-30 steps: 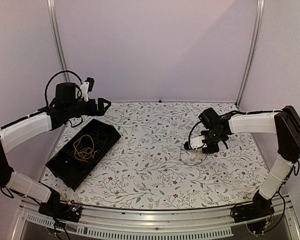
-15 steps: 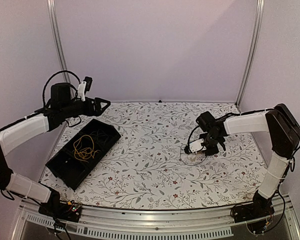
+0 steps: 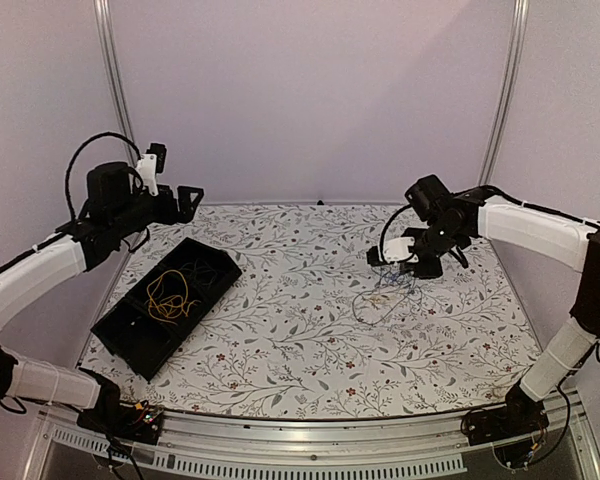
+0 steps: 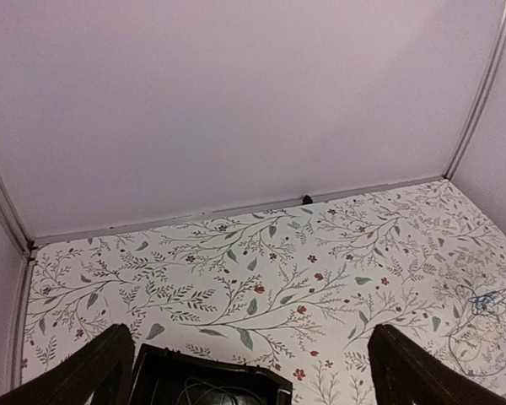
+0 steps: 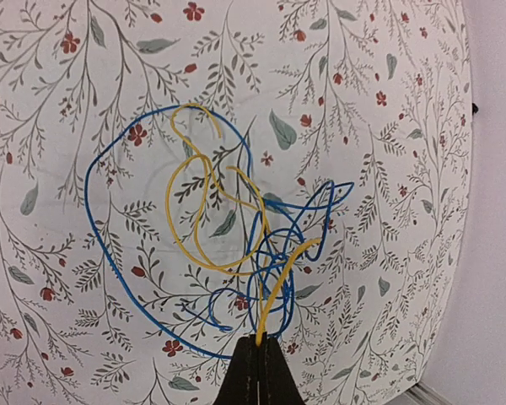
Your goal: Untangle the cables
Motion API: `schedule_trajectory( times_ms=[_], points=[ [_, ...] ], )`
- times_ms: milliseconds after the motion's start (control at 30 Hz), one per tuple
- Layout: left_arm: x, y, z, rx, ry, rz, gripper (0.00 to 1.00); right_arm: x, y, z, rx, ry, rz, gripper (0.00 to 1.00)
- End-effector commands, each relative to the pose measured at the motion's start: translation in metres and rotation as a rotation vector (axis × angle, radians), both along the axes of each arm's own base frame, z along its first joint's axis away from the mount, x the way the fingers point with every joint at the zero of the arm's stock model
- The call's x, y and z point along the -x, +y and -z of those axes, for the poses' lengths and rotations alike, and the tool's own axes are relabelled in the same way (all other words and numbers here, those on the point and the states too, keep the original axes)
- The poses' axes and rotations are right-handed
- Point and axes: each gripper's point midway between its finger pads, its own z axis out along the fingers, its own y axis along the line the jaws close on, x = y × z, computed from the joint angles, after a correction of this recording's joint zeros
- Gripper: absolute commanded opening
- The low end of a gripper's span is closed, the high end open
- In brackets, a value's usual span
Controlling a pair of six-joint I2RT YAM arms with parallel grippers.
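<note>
Two tangled cables, yellow end in right end effector

The top camera sits high above the near edge of the table. It looks down and across the table to the back wall. It is far off, so the whole table shows.

The left wrist camera is up over the table's left side. It looks almost flat across the table to the back wall. Its own fingers poke in at the bottom.

The right wrist camera hangs close over the table's right side and looks nearly straight down.

All three see the cables there. Top and left wrist also share the tray.
</note>
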Motion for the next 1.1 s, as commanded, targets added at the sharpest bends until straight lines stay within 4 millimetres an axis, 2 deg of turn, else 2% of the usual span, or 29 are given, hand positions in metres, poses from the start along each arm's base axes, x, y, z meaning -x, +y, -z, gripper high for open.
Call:
schedule_trajectory(
  times_ms=[0,33,100,133,233,267,300,400,467,567,667,767,933,1000,1067],
  points=[
    [-0.022,0.047,0.008,-0.058,-0.02,-0.262,1.0,0.032,0.026,-0.061,-0.214,0.09,-0.013,0.0],
    [-0.024,0.059,0.014,-0.054,-0.004,-0.318,1.0,0.034,0.028,-0.075,-0.245,0.084,-0.019,0.0],
    [-0.028,0.069,0.018,-0.001,0.016,-0.3,1.0,0.038,0.031,-0.103,-0.298,0.055,-0.031,0.0],
    [-0.027,0.061,0.014,0.024,-0.001,-0.234,0.99,0.038,0.033,-0.114,-0.322,0.038,-0.035,0.0],
    [-0.016,0.032,-0.01,0.029,-0.125,-0.103,0.89,0.033,0.028,-0.163,-0.424,-0.042,-0.03,0.0],
    [-0.014,0.02,-0.018,0.008,-0.151,-0.072,0.86,0.03,0.026,-0.185,-0.477,-0.077,-0.03,0.0],
    [-0.01,0.002,-0.025,-0.015,-0.171,-0.017,0.85,0.023,0.02,-0.198,-0.509,-0.107,-0.01,0.0],
    [0.007,-0.051,-0.042,-0.032,-0.217,0.116,0.81,0.011,0.002,-0.253,-0.683,-0.181,0.016,0.0],
    [0.023,-0.086,-0.048,-0.028,-0.248,0.214,0.77,0.009,-0.007,-0.282,-0.801,-0.197,0.021,0.0],
    [0.061,-0.143,-0.054,-0.015,-0.311,0.426,0.72,0.013,-0.008,-0.3,-0.873,-0.215,0.016,0.0],
    [0.085,-0.182,-0.057,0.012,-0.341,0.531,0.71,0.011,-0.005,-0.306,-0.9,-0.208,0.014,0.0],
    [0.103,-0.221,-0.05,0.015,-0.358,0.614,0.71,0.009,-0.002,-0.319,-0.944,-0.22,0.012,0.0],
    [0.113,-0.282,-0.032,0.026,-0.394,0.693,0.72,0.019,0.003,-0.366,-1.049,-0.227,-0.023,0.0],
    [0.112,-0.307,-0.032,0.033,-0.435,0.701,0.73,0.023,0.007,-0.377,-1.082,-0.205,-0.045,0.0],
    [0.108,-0.33,-0.034,0.039,-0.491,0.687,0.77,0.023,0.011,-0.378,-1.105,-0.168,-0.06,0.0]
  ],
)
